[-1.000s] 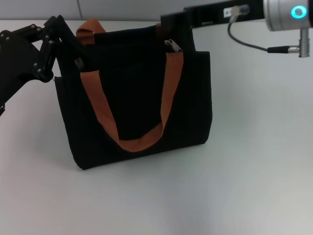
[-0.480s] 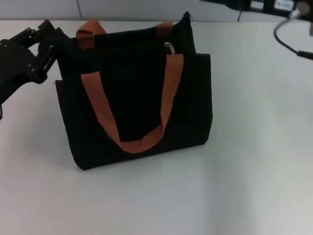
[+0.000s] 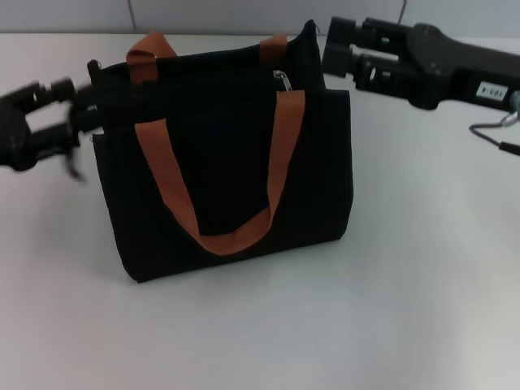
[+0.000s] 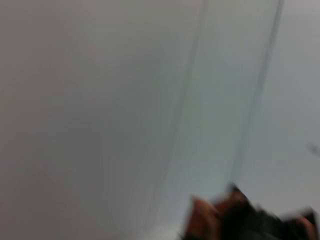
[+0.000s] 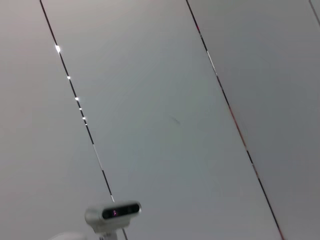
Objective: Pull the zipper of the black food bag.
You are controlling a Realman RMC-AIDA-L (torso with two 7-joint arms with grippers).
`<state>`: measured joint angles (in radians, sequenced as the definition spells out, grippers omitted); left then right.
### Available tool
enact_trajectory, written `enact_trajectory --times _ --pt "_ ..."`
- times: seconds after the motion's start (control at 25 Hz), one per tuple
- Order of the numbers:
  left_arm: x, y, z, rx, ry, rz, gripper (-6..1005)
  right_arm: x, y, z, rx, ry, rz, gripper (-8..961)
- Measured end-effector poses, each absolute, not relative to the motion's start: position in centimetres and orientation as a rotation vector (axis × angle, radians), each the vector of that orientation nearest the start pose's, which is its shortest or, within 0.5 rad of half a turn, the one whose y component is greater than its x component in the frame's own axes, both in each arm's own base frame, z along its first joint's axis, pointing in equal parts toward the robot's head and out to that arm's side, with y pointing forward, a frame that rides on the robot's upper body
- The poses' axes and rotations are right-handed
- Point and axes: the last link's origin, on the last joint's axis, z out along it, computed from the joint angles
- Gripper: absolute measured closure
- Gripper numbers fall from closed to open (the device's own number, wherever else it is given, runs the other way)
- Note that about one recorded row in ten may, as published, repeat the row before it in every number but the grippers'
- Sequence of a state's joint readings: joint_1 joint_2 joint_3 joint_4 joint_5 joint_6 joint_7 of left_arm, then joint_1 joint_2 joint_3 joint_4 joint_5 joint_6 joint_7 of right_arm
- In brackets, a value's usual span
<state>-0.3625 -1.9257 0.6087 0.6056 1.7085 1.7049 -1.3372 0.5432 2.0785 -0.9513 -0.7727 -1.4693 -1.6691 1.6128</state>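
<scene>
Right gripper [image 3: 335, 50] has re-entered beside black food bag [image 3: 227, 162]; zipper [image 3: 282, 79] untouched. Left gripper [image 3: 81, 122] blurred; finger states cannot be told.

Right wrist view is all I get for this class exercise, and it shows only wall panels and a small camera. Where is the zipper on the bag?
Observer: The zipper sits on the top edge of the black food bag, just above the right-hand end of the near orange strap.
Operator: Where is the right gripper?
Observer: The right gripper is beside the bag's upper right corner, to the right of the zipper and not on it.
Operator: And the left one?
Observer: The left gripper is by the bag's upper left corner. I cannot tell whether it touches the fabric.
</scene>
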Motion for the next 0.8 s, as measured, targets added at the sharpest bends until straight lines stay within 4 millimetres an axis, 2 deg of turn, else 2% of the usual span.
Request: enact_trajectory --times 0.08,0.16,0.36,0.6,0.72,0.76,0.8 --pt "-30.6 29.3 10.0 -2.551 -0.661 -0.915 407 17.8 33.8 2.1 -2.706 0.552 1.286 314" --pt "-30.3 29.2 10.4 -2.578 -0.66 -0.927 337 18.0 33.7 2.0 -2.711 0.544 1.276 313" --pt "-28.4 28.0 10.5 -2.672 -0.56 -1.084 180 18.7 32.8 1.5 -2.758 0.443 1.22 312" --pt "-26.6 26.9 6.6 -2.698 -0.369 -1.205 180 20.0 31.6 0.2 -2.756 0.31 1.198 309" --pt "-26.1 26.3 4.5 -2.744 -0.348 -1.234 180 20.6 31.0 -0.6 -2.777 0.261 1.175 308" --pt "-26.1 26.3 4.5 -2.744 -0.348 -1.234 180 20.8 30.8 -0.9 -2.787 0.245 1.159 308" --pt "-25.9 25.8 3.1 -2.778 -0.347 -1.252 180 21.1 30.6 -1.2 -2.797 0.23 1.142 308"
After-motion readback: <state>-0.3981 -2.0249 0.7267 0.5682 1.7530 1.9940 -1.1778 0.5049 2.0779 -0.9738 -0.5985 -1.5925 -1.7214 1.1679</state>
